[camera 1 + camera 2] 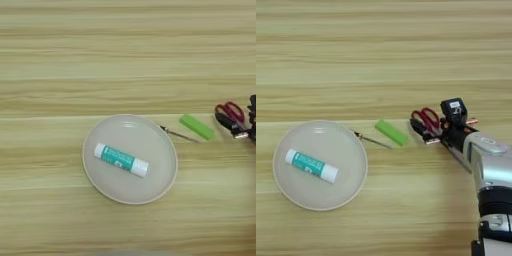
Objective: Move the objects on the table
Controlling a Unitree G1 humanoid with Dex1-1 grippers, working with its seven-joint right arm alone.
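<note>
Wood table (128, 50), light, with tan and yellowish grain stripes running across, fills both views. Furthest left: round beige plate (351, 187), flat on the wood. Glue stick (311, 165) lies inside it, white body, teal label, tilted with its left end higher in picture, near the plate's middle. Just right of the plate's upper rim: a thin silver blade (372, 140), lying on the wood and slanting down to the right, its tip meeting the rim. Next right: green block (391, 132), small and rectangular, flat on the table, slanted the same way; the blade's right end passes just below the block's lower edge, contact not clear. Right again: scissors (426, 120), red handle loops showing, with dark parts under them. Gripper (432, 133) sits at the handles, black fingers (421, 129) against or through the loops; it is open, not yet closed on the scissors. Behind it the black wrist block and silver forearm (488, 160) run down to the bottom right corner.
</note>
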